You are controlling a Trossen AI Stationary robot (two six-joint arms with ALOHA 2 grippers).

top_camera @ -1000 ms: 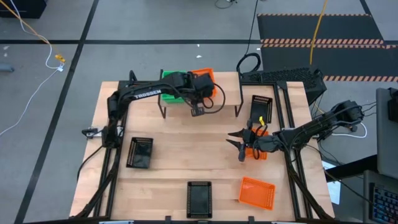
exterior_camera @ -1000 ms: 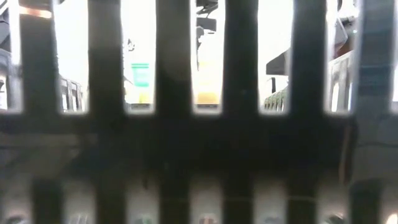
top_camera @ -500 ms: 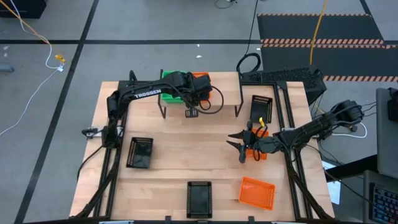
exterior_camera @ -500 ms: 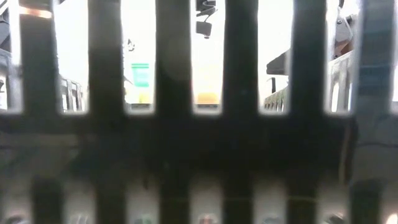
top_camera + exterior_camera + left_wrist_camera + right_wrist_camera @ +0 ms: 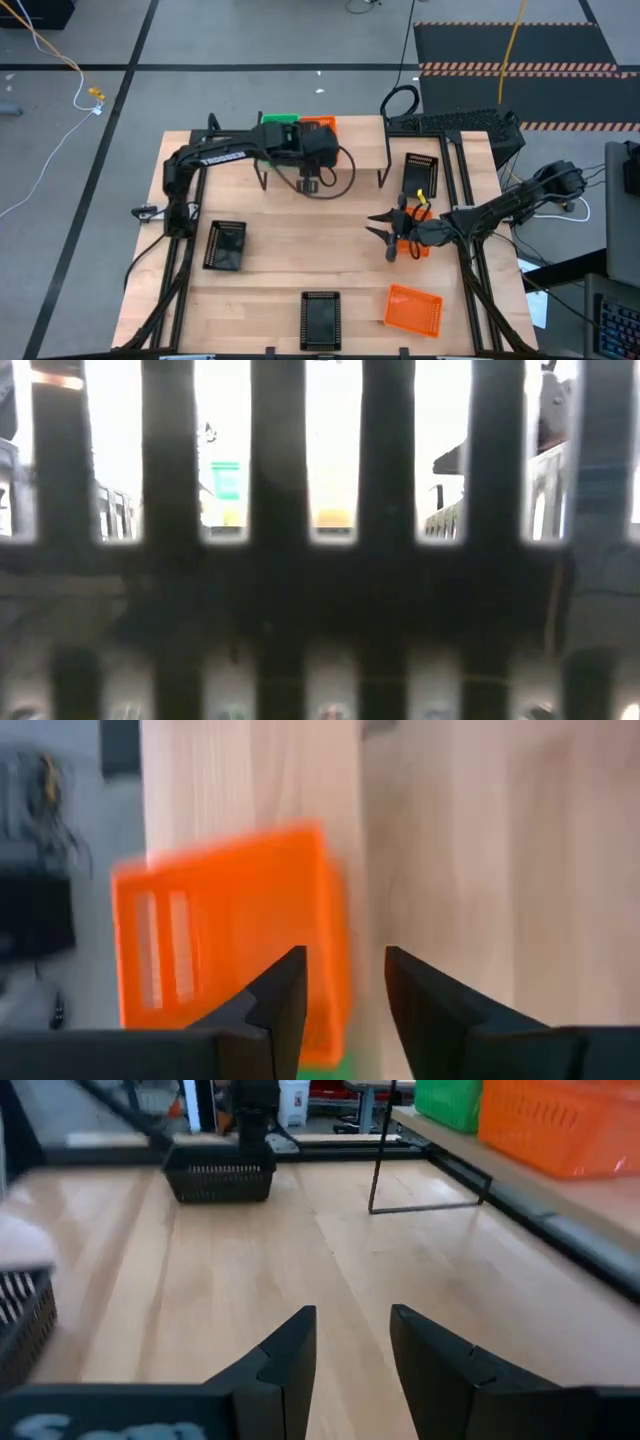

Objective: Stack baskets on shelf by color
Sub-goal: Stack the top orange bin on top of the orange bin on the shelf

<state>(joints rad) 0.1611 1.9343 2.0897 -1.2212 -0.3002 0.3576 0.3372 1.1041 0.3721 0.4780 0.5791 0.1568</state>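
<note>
Sitting on the shelf (image 5: 355,150): a bright orange basket (image 5: 235,935) with slotted sides, beside a green basket (image 5: 278,122) at the plank's far left. Hovering over the orange basket, fingers now parted and clear of its rim: the left claw (image 5: 308,184), having let go since a second ago, when clamped shut on that basket, and drawing back toward the shelf's front edge. Waiting above the tabletop (image 5: 280,260) to the right, unmoved, fingers apart and empty: the right claw (image 5: 380,235). Lying on the tabletop: three black baskets (image 5: 225,245) (image 5: 320,320) (image 5: 420,172), another orange basket (image 5: 413,309) near the front right
</note>
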